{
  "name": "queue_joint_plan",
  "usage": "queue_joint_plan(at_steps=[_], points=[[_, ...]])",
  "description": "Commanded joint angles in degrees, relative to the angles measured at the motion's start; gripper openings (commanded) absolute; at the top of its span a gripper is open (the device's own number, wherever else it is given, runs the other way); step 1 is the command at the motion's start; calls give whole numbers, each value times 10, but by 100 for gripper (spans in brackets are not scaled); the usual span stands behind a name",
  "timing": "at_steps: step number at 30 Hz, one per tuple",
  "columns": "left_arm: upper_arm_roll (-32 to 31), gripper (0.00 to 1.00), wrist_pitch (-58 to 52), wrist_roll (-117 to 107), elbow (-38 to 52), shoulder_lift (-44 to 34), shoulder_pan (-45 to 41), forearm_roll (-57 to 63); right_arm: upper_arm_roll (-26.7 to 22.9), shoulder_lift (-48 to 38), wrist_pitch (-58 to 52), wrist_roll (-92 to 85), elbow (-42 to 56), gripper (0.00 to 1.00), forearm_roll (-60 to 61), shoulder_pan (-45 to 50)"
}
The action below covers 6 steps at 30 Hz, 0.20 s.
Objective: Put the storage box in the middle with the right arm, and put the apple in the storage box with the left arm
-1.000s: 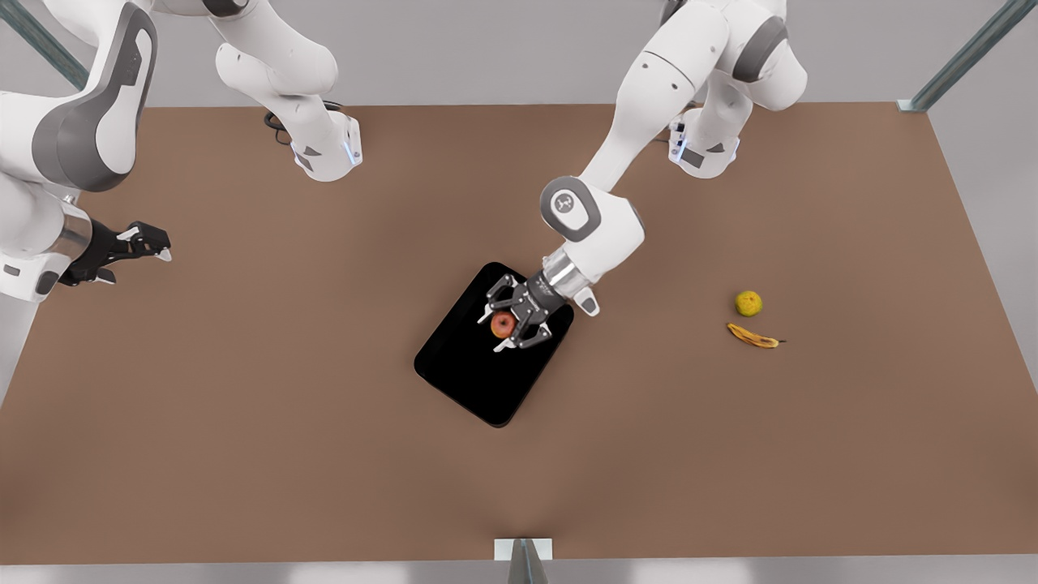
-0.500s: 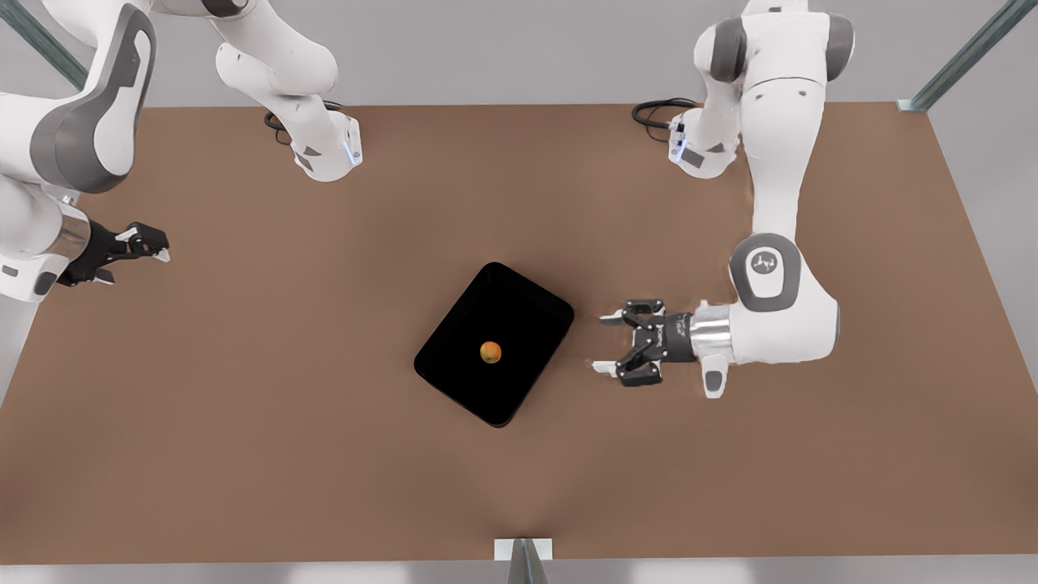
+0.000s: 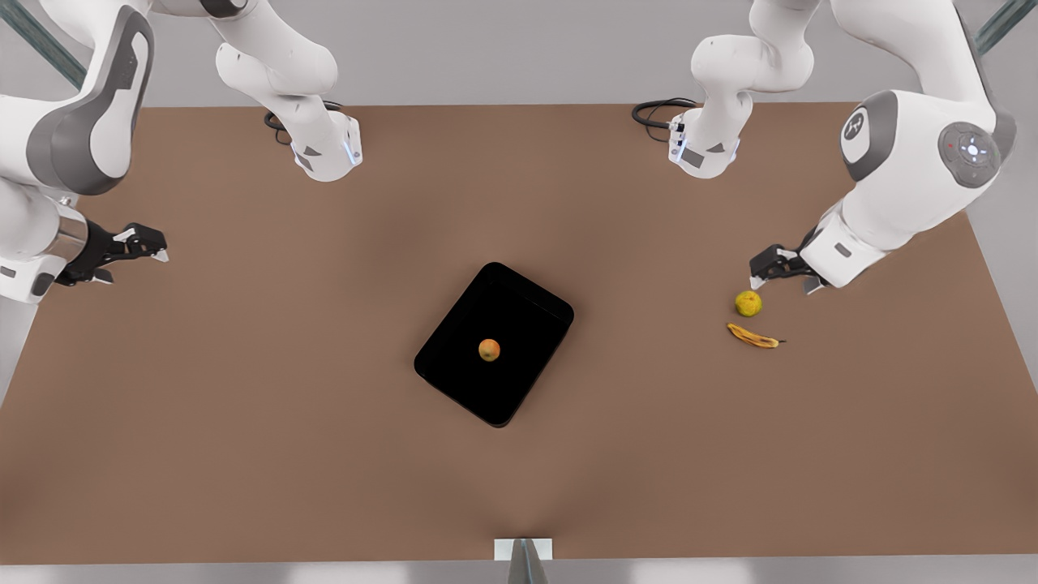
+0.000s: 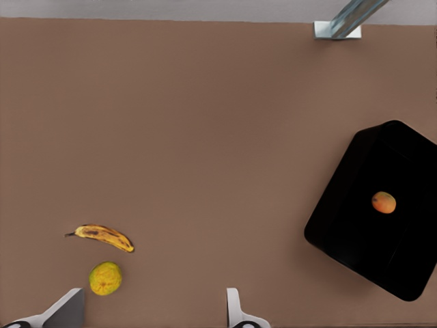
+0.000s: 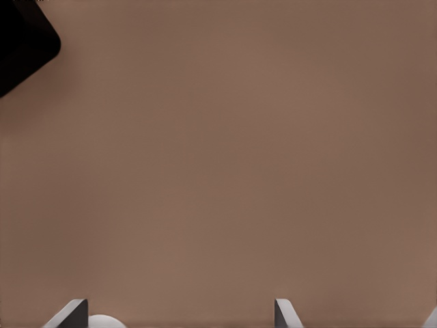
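Note:
The black storage box (image 3: 462, 381) lies at an angle in the middle of the brown table. The red-orange apple (image 3: 489, 349) rests loose on its floor; the left wrist view has the same box (image 4: 355, 239) and apple (image 4: 384, 202) far off. My left gripper (image 3: 782, 280) hovers open at the front view's right, just beside the yellow-green fruit, its fingertips (image 4: 232, 311) set wide apart. My right gripper (image 3: 138, 264) waits open at the front view's far left, well away from the box, with a box corner (image 5: 20, 48) visible in its wrist view.
A yellow-green round fruit (image 3: 748, 303) and a spotted banana (image 3: 753, 336) lie side by side on the front view's right, right below the left gripper. Both arm bases stand at the table's far edge. A metal post (image 3: 523, 560) sits at the near edge.
The left gripper let go of the apple over the box, then swung away to the front view's right, above the yellow-green fruit. The apple settled in the box. The right arm barely moved.

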Motion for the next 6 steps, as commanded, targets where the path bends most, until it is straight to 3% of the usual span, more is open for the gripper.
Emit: queue_joint_plan(at_steps=[1, 6], points=[[0, 100, 0, 0, 0, 0, 14, 25, 0, 0, 0, 0, 0, 100, 0, 1], [0, 100, 2, 0, 0, 5, 14, 26, 0, 0, 0, 0, 0, 100, -1, 1]])
